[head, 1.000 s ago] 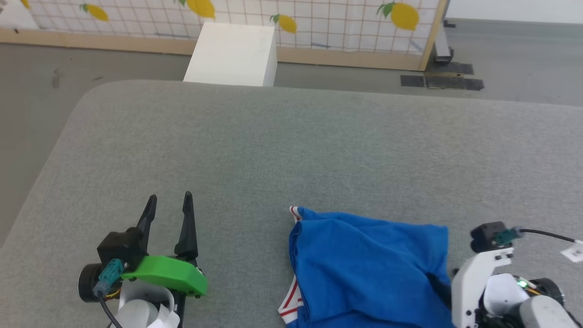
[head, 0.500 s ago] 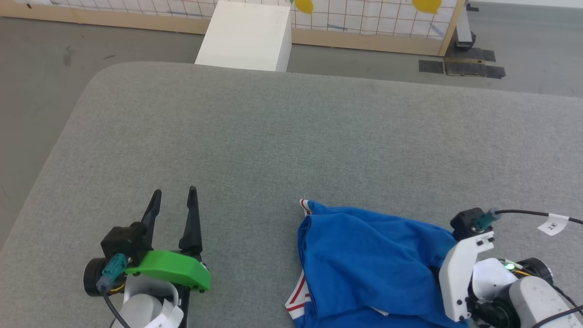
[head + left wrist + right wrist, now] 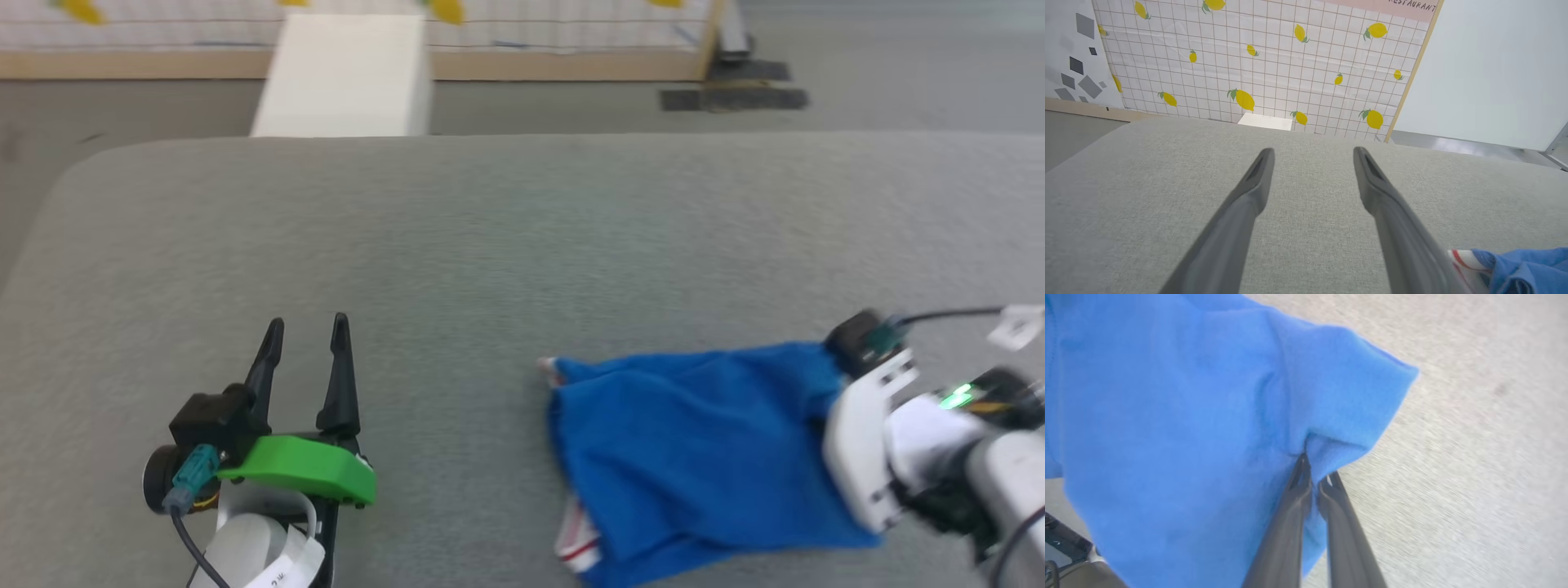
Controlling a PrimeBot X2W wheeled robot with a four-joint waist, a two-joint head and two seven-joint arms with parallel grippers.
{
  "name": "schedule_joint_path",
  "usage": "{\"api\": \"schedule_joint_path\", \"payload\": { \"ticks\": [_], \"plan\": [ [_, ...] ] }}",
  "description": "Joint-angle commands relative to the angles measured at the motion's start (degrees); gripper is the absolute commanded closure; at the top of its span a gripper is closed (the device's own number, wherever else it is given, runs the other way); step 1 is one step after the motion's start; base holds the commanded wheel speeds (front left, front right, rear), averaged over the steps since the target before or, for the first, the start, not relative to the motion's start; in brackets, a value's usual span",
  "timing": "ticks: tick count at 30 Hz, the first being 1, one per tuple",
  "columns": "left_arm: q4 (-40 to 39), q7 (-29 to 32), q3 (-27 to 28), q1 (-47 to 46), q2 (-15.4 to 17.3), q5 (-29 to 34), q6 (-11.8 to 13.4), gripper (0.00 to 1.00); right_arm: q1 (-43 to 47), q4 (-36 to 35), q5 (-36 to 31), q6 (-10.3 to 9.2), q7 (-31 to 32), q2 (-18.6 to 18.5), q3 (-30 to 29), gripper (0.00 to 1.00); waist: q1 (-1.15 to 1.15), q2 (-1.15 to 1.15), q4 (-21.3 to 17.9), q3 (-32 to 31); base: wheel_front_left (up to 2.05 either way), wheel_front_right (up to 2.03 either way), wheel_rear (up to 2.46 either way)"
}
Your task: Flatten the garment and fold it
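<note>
From the head view, the garment [image 3: 702, 449] lies bunched in a blue heap on the near right of the bench [image 3: 490, 245], far from flat. The right wrist [image 3: 878, 433] sits at the garment's right edge. The left claw [image 3: 306, 327] rests on the near left, well apart from the cloth, with its fingers spread and nothing between them.

The left wrist view shows those spread fingers over bare bench. The striped trim [image 3: 1466, 261] at the garment's left end lies just beside the right finger.

In the right wrist view, the right claw [image 3: 1316, 473] is pressed together, pinching a pucker of blue cloth close to one corner. The picture is smeared, so this may be a hem corner or a shoulder; I cannot tell which. I also cannot tell how many layers are caught.

The step in hand looks like drawing the heap open from that corner. To do it well:

- Hold the pinch firm and pull right and slightly far.
- Stay low, so the cloth drags across the bench and unrolls instead of lifting as a lump.
- Bring the left claw onto the striped trim as an opposing anchor.
- If the whole heap slides as one, stop and regrip a single layer.
</note>
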Motion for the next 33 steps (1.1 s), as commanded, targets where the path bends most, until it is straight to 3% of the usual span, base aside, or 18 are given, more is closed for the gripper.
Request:
{"api": "schedule_joint_path", "payload": {
  "ticks": [1, 6, 10, 22, 28, 29, 30, 31, 33],
  "plan": [
    [-0.56, -0.25, -0.01, -1.38, -0.16, 0.42, -0.3, 0.0, -1.79, -0.56, 0.54, -0.11, 0.68, -2.03, -0.57, 1.0, 0.0, 0.0, -8.17, 3.67, 0.0, 0.0, 0.0],
    [-2.02, 0.24, -0.48, -3.77, 1.11, 1.37, -0.72, 0.0, -5.68, -0.59, 0.59, -0.11, 1.71, -7.44, -3.85, 1.0, 0.0, 0.0, -14.51, 9.17, 0.0, 0.0, 0.0],
    [-3.61, 1.37, -0.83, -6.07, 2.33, 2.06, -1.03, 0.0, -7.72, 1.3, -0.08, -0.11, 0.86, -9.77, -8.71, 1.0, 0.0, 0.0, -16.95, 14.13, 0.0, 0.0, 0.0],
    [-11.93, 6.62, -0.26, -10.34, 7.49, 4.57, -0.6, 0.0, -11.59, 13.06, -7.17, -0.11, -7.87, -11.83, -31.81, 1.0, 0.0, 0.0, -14.31, 27.61, 0.0, 0.0, 0.0],
    [-16.78, 8.8, 1.32, -9.1, 9.86, 5.19, 0.6, 0.0, -15.19, 17.73, -13.1, -0.11, -11.44, -8.44, -40.99, 1.0, 0.0, 0.0, -13.62, 30.59, 0.0, 0.0, 0.0],
    [-17.37, 9.17, 1.51, -8.89, 10.2, 5.3, 0.75, 0.0, -15.71, 18.15, -13.95, -0.11, -11.98, -7.79, -41.72, 0.78, 0.0, 0.0, -13.66, 30.86, 0.0, 0.0, 0.0],
    [-18.07, 9.54, 1.71, -8.65, 10.52, 5.32, 0.87, 0.0, -16.18, 18.65, -14.94, -0.11, -12.41, -7.18, -42.36, 0.07, 0.0, 0.0, -13.69, 31.15, 0.0, 0.0, 0.0],
    [-18.71, 9.81, 1.94, -8.44, 10.79, 5.31, 1.02, 0.0, -16.75, 18.99, -15.84, -0.11, -13.11, -6.64, -43.05, 0.0, 0.0, 0.0, -13.78, 31.39, 0.0, 0.0, 0.0],
    [-19.5, 10.21, 2.22, -7.99, 11.2, 5.35, 1.25, 0.0, -17.51, 19.63, -16.96, -0.11, -13.87, -5.84, -43.74, 0.0, 0.0, 0.0, -13.91, 31.45, 0.0, 0.0, 0.0]
  ]
}}
